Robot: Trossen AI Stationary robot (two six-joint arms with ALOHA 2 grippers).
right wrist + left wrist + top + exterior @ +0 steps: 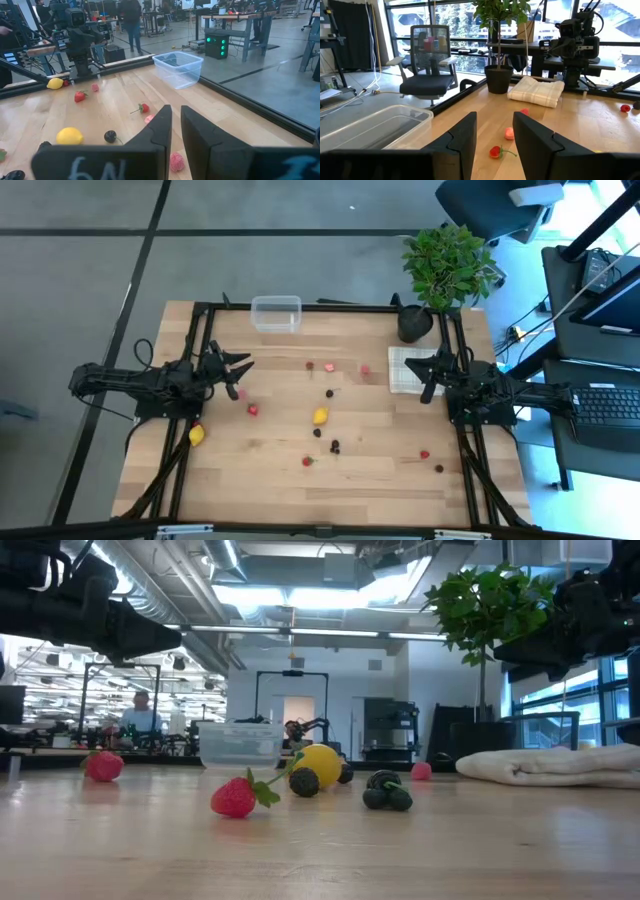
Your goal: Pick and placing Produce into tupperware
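Tupperware: empty, far edge of surface. Produce: scattered mid-surface. Left end effector: open, empty, near pink berry. Right end effector: narrowly parted, over cloth. Advice: descend centred, close gently.

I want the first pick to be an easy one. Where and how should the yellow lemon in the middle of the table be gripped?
Probably across its round middle, coming straight down from above. The yellow lemon lies low on the wooden table, and its plump body is the widest part. A dark berry sits close beside it in the low view, so the fingers would best close on the sides away from that berry.
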